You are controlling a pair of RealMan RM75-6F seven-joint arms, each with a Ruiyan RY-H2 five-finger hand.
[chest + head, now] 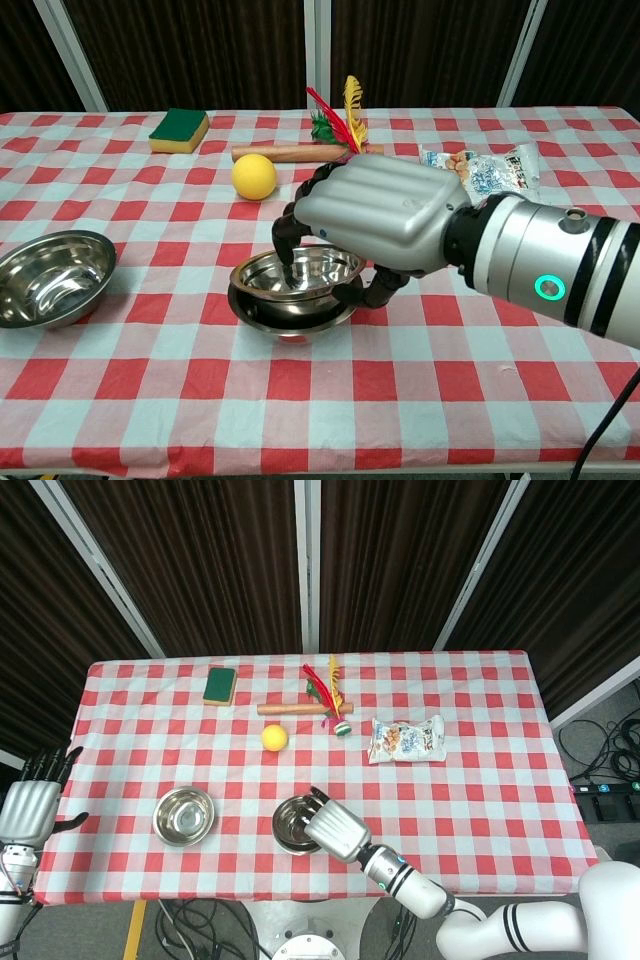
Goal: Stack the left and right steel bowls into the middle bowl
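At the far left edge of the head view we see the left hand [30,805]. It is beside the table [480,810], over the edge, with its fingers spread and nothing in it. The chest view does not show it.

A little to the right, in the lower left part of the checked cloth, stands the left bowl [184,815] [52,277]. It stands alone and upright, well apart from both hands.

In the lower middle of the frame we find the middle bowl [291,832] [290,315]. In the chest view a second steel bowl, the upper bowl [305,275], sits inside it, a little tilted. The right hand [335,826] [375,215] is over these two bowls. Its fingers [288,235] curl down over the rim of the upper bowl and the thumb comes from the near side, so the hand seems to grip this bowl. We cannot tell how firm the grip is.

Along the upper part of the cloth, from left to right, lie a green sponge [220,685] [180,129], a yellow ball [274,738] [254,176], a wooden stick [290,709] [275,153], a feather toy [328,688] [342,115] and a snack bag [405,739] [490,165].
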